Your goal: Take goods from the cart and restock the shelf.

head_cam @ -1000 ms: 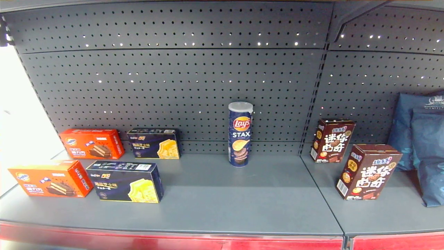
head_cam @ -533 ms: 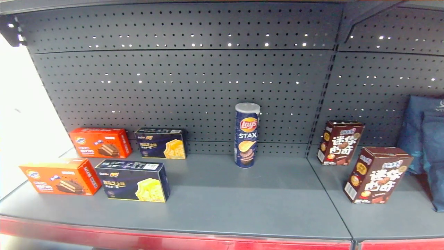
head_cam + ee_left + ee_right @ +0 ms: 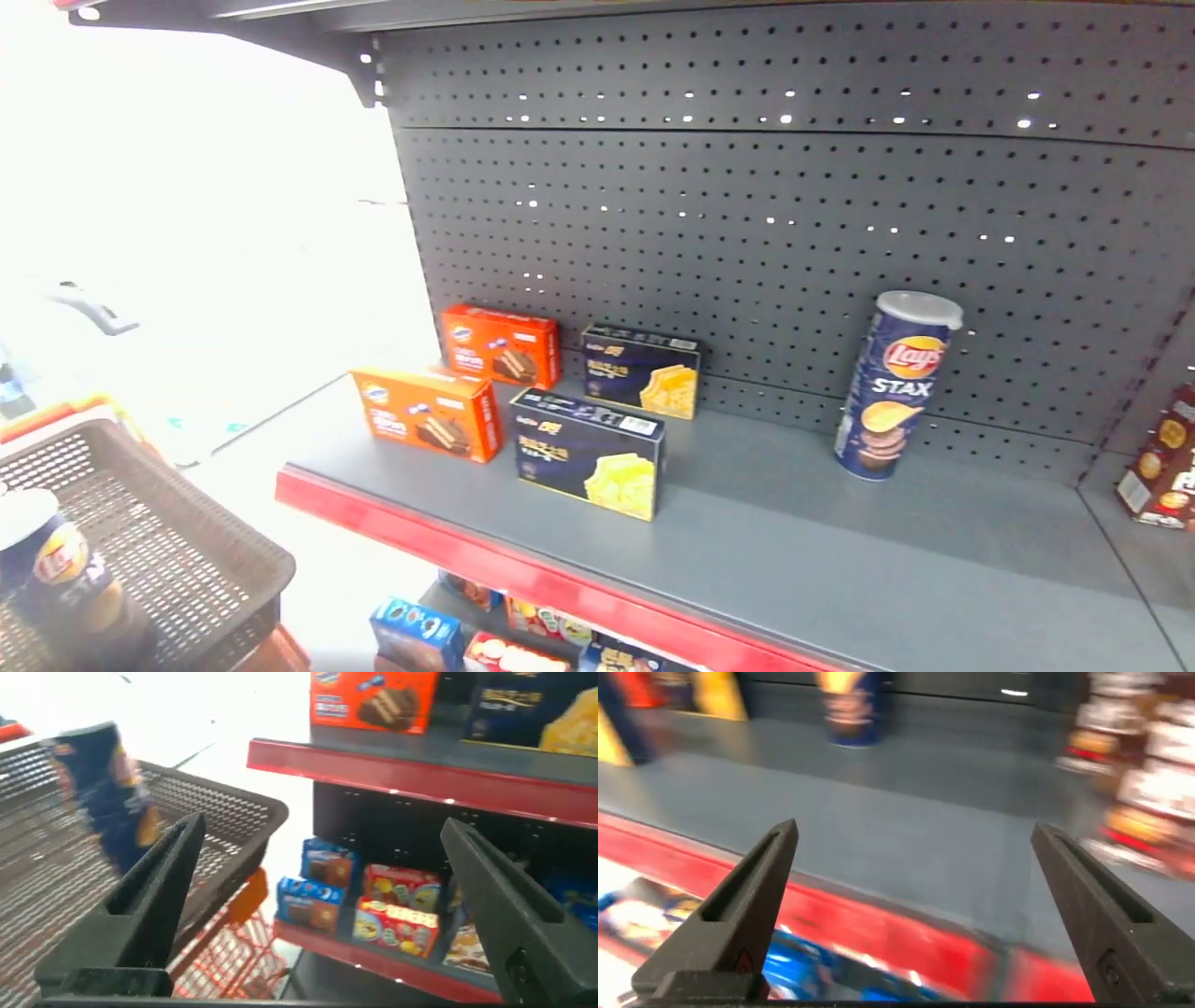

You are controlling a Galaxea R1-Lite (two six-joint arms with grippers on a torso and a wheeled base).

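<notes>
Both pincers' jaws spread, empty, left gripper (image 3: 320, 826) near cart basket (image 3: 215, 551) holding blue chip can (image 3: 56, 579), right gripper (image 3: 913, 829) facing shelf (image 3: 766, 560), second can (image 3: 892, 387) upright on it

The location is a retail shop aisle. A grey metal shelf (image 3: 794, 560) with a red front strip (image 3: 448, 546) stands against a dark perforated back panel (image 3: 747, 233). Packaged snacks face outward: orange cardboard boxes (image 3: 425, 425), navy cardboard boxes (image 3: 588, 453) and a tall blue cylindrical can (image 3: 896, 383). A brown plastic mesh cart basket (image 3: 187, 551) stands beside the shelf. Small colourful packets (image 3: 397, 917) fill the tier below.
</notes>
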